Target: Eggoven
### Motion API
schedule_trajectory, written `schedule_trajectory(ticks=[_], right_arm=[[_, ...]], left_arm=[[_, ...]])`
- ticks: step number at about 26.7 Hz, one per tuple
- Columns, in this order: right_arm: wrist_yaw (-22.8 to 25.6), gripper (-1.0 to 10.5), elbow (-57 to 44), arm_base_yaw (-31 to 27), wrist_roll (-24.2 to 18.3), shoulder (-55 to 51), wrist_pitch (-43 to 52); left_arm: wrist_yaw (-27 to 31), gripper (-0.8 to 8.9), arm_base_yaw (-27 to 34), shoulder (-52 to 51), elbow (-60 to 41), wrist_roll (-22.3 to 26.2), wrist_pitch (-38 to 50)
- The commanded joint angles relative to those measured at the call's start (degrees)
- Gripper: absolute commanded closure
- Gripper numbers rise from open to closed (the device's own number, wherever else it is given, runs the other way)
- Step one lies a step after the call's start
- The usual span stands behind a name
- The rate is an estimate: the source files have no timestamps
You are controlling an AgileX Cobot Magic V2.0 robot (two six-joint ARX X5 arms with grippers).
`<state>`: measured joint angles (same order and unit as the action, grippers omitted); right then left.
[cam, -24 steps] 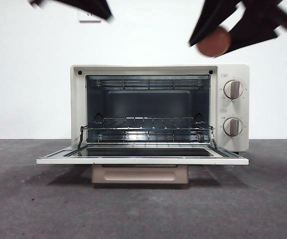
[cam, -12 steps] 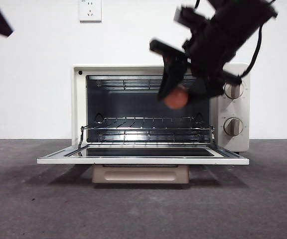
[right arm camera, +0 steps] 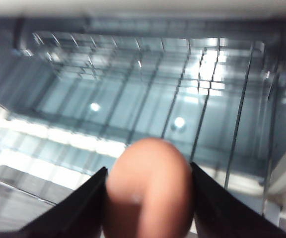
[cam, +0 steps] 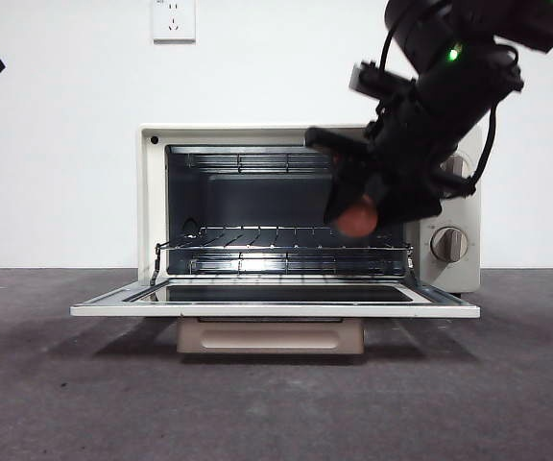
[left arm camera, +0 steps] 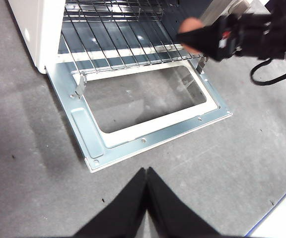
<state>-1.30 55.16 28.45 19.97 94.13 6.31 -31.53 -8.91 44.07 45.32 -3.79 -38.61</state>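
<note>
Carrying the egg [right arm camera: 148, 191] toward the oven [cam: 152, 202], the right gripper [right arm camera: 148, 198] has its 2 black jaws closed on the egg's sides, 1 on each flank, the rounded end poking out ahead of the fingertips; in the front view the same gripper [cam: 358, 206] hangs at the right part of the oven's mouth, the egg [cam: 355, 217] showing reddish-brown between the fingers, just above the wire rack [cam: 276, 238] and not touching it as far as I can tell.

The oven door [left arm camera: 148, 129] lies folded down flat, its glass pane under and in front of the fingers; ahead of the fingertips the right wrist view shows the rack bars and the shiny back wall, somewhat blurred. The 2 knobs sit beside the gripper on its outer side; the lower knob [cam: 447, 244] is clear, the upper 1 mostly hidden behind the arm.

The left gripper [left arm camera: 146, 198] waits well back from the door, jaws pressed together on nothing, looking down at the open door from outside.

The step in hand, I judge, is the placing of the egg; the door is already open and the egg not yet set down. The next move seems to call for a short reach inward past the door hinge, then a gentle drop until the egg rests in a gap between 2 bars; only then should the fingers part, slowly, since a smooth egg could roll along the rack or slip through.
</note>
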Motion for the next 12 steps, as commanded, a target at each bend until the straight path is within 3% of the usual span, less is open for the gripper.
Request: schedule_trajectory(ticks=[1,9,12], right_arm=[[0.0,9.4,1.2,0.3,0.5,1.9,2.0],[-0.2,9.3,1.2,0.5,0.7,3.3,2.1],[-0.2,7.7,1.2,0.7,0.7,3.3,2.4]], left_arm=[[-0.3,8.07,0.0,0.3,0.3,-0.1,0.5],[-0.3,8.07,0.0,0.3,0.3,-0.1,0.7],[-0.3,8.07,0.0,0.3,0.3,-0.1,0.7]])
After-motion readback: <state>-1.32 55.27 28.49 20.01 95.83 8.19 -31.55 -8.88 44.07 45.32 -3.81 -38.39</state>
